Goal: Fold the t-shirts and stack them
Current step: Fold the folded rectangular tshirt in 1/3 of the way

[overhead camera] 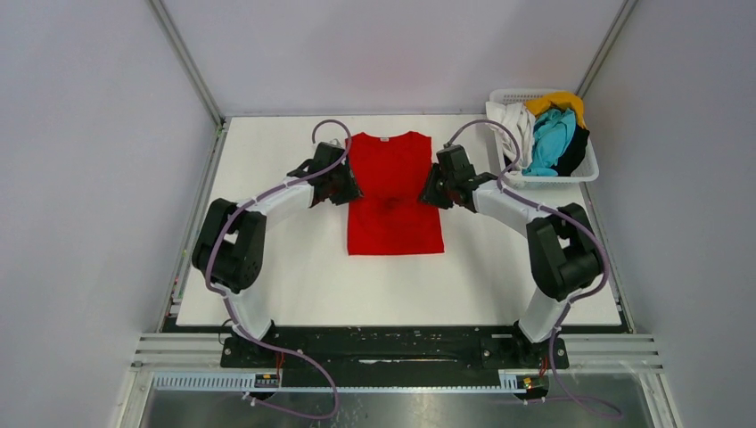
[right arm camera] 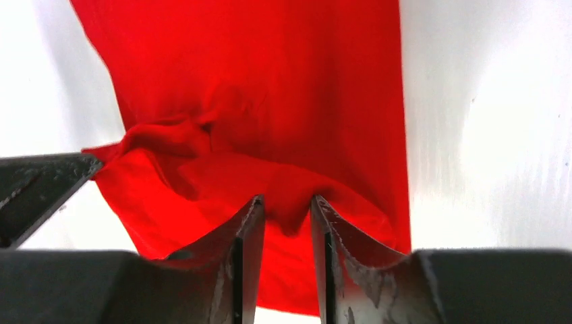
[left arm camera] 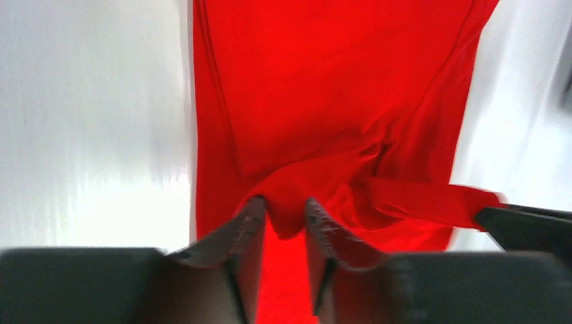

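Note:
The bright red t-shirt (overhead camera: pixel 392 223) lies flat on the white table with its collar at the far end and its sides folded in. My left gripper (overhead camera: pixel 343 189) is at its left edge and my right gripper (overhead camera: pixel 434 192) at its right edge, both at mid-length. In the left wrist view the gripper (left arm camera: pixel 284 209) is opening around a raised fold of red cloth (left arm camera: pixel 324 81). In the right wrist view the gripper (right arm camera: pixel 287 206) is opening around a like fold of the shirt (right arm camera: pixel 270 67). The cloth puckers between them. White (overhead camera: pixel 515 125), turquoise (overhead camera: pixel 548 143), yellow (overhead camera: pixel 557 102) and black (overhead camera: pixel 578 147) shirts lie crumpled in the basket.
A white lattice basket (overhead camera: pixel 588 169) stands at the table's far right corner. Grey walls close in the table on the left, back and right. White tabletop (overhead camera: pixel 294 276) shows in front of the shirt and beside it.

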Controlling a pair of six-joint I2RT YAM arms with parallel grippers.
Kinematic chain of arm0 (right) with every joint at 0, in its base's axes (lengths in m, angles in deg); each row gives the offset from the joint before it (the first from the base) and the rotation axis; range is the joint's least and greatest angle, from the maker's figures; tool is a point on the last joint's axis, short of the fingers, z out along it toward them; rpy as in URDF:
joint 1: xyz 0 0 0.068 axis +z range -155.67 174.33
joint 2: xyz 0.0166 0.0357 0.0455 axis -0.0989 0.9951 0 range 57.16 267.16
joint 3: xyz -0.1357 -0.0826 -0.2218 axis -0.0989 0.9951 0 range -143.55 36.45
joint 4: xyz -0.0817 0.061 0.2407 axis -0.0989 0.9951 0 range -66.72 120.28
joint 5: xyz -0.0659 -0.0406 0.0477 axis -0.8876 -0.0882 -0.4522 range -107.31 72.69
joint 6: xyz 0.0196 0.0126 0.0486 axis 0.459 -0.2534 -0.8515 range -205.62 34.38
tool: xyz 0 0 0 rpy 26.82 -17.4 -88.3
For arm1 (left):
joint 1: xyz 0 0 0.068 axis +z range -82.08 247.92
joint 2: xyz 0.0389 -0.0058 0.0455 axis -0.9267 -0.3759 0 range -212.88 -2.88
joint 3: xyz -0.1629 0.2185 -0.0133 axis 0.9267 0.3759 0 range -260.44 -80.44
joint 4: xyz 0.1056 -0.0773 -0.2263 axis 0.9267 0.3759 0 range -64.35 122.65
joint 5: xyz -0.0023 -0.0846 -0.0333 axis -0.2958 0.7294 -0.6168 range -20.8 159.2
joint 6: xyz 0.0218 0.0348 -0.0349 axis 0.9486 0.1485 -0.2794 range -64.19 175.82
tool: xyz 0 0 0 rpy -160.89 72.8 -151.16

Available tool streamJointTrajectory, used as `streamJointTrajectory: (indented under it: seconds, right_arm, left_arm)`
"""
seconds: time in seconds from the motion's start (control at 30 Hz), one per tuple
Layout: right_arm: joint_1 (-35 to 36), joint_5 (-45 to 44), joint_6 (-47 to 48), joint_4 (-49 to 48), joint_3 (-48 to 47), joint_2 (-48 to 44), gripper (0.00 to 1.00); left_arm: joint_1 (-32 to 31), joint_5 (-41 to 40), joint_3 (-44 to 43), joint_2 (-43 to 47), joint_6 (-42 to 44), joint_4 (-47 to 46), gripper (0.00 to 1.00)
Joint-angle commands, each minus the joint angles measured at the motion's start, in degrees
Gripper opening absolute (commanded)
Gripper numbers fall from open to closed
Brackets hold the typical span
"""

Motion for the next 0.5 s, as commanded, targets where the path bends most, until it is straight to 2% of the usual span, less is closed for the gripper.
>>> streamJointTrajectory:
  seconds: [0.0,0.07,0.1,0.13,0.2,0.27,0.47]
  right_arm:
    - [-2.2,-0.1,2.0,-1.4,-5.8,3.2,0.50]
    - [-2.6,-0.8,2.6,-0.4,-7.2,3.7,0.70]
    - [-2.7,-1.0,3.5,-0.2,-7.2,3.4,0.81]
    - [-2.7,-1.3,4.2,-0.1,-6.7,2.6,0.88]
    - [-2.7,-1.4,5.0,-0.5,-4.1,0.3,0.91]
    - [-2.6,-0.4,5.1,-1.8,1.7,-2.9,0.94]
    - [-2.6,5.1,2.1,-5.2,20.0,-13.4,0.93]
  left_arm:
    - [1.5,-0.5,-6.0,-2.9,2.4,-1.1,0.47]
    - [1.8,0.2,-7.9,-3.8,3.4,-0.1,0.81]
    - [1.9,0.5,-8.7,-3.7,4.1,0.5,0.90]
    - [2.0,0.6,-9.0,-3.2,4.6,1.2,0.93]
    - [1.9,1.0,-6.8,0.2,5.1,0.8,0.97]
    - [2.0,2.2,-0.3,4.7,4.8,-1.9,0.99]
    - [1.3,5.2,18.8,16.8,0.7,-6.8,0.99]
